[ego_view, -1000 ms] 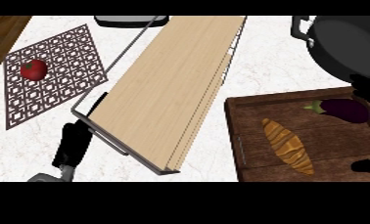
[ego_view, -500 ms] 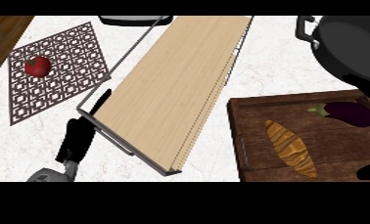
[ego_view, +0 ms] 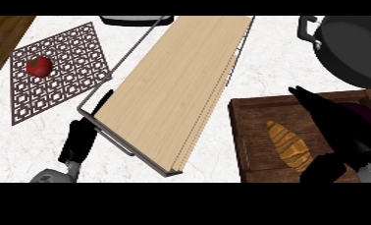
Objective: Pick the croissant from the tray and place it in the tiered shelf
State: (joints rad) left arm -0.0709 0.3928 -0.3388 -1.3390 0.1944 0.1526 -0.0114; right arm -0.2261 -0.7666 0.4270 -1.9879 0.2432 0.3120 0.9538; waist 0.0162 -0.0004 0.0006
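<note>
Shelf (ego_view: pixel 177 91): long wooden board in a wire frame, running diagonally across the middle of the counter (ego_view: pixel 268 74), nothing on it.

Tray (ego_view: pixel 250 135): dark wood, lower right, just beside the shelf's near end.

Right hand (ego_view: pixel 330 121): over the tray, fingers straight and spread, holding nothing. It hangs just right of the croissant (ego_view: pixel 287 145), which lies flat on the tray, long axis roughly toward the robot. Contact: can't tell.

Left hand (ego_view: pixel 80 138): lower left by the shelf's wire corner, fingers straight, holding nothing, resting.

Step in hand looks like the grasp. I'd centre over the croissant's middle, close across its short width, then lift high enough to clear the tray rim and the shelf's wire edge before moving left.
</note>
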